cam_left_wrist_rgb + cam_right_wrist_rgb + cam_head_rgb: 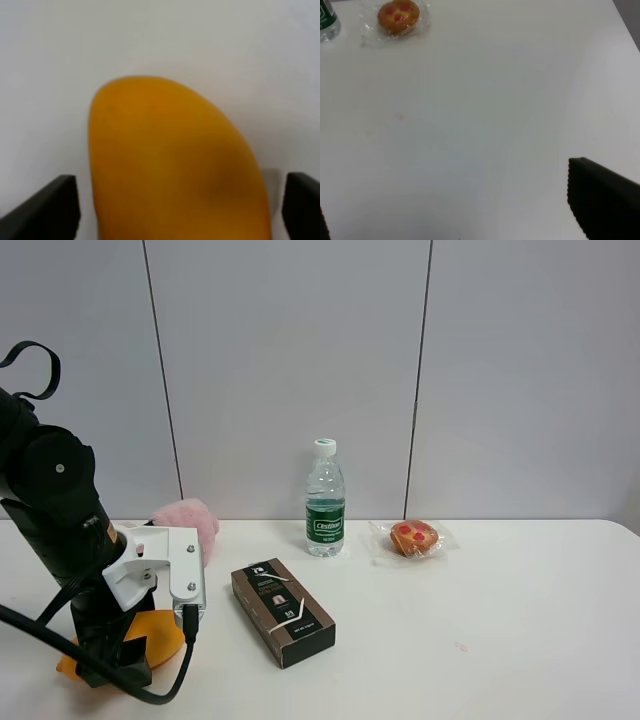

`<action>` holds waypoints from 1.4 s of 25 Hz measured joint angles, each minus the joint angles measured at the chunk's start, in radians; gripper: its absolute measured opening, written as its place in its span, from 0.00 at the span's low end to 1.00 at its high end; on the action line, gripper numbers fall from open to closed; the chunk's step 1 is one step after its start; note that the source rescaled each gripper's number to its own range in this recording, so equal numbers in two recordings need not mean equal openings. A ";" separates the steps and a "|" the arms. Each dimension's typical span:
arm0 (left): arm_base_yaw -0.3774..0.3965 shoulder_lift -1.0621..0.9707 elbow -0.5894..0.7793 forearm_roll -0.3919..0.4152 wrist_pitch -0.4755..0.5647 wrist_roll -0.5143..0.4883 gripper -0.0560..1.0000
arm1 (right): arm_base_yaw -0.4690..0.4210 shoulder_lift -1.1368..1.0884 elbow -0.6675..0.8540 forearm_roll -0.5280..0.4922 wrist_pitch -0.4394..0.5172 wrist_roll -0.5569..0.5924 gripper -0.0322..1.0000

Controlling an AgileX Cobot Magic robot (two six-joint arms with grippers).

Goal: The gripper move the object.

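Clearly at release stage, approx. Can see L gripper [172, 210] spread wide astride the mango [170, 165], w/ one black finger [47, 205] each side and a strip of white surface in both gaps; so released, touching nothing, holding nothing. Can place mango near front-left corner of table [500, 620], lying flat, mostly hidden under the arm in the high view, near the brown box [283, 612], on its left-edge side. Can't judge finger depth vs. mango's widest part from any view. Also note R gripper [465, 220] released too, hovering over table toward right edge, well apart from the wrapped pastry [397, 17]; prob. no part in this step. Toward back edge: water bottle [325, 502], pink fluffy thing [188, 520]. Next, judging by this alone: open jaws evenly off mango's flanks, gently, given smooth rounded skin likely to slip or roll if pinched off-centre. Then lift straight up, empty, and move clear, leaving mango on table. No destination named in task, so can't say if this is the spot meant.
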 joint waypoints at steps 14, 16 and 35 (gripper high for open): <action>0.000 -0.276 -0.256 -0.012 0.490 -0.521 0.80 | 0.000 0.000 0.000 0.000 0.000 0.000 1.00; 0.008 -0.339 -0.322 -0.013 0.647 -0.637 0.80 | 0.000 0.000 0.000 0.000 0.000 0.000 1.00; 0.312 -1.385 -0.208 0.028 0.886 -0.889 0.80 | 0.000 0.000 0.000 0.000 0.000 0.000 1.00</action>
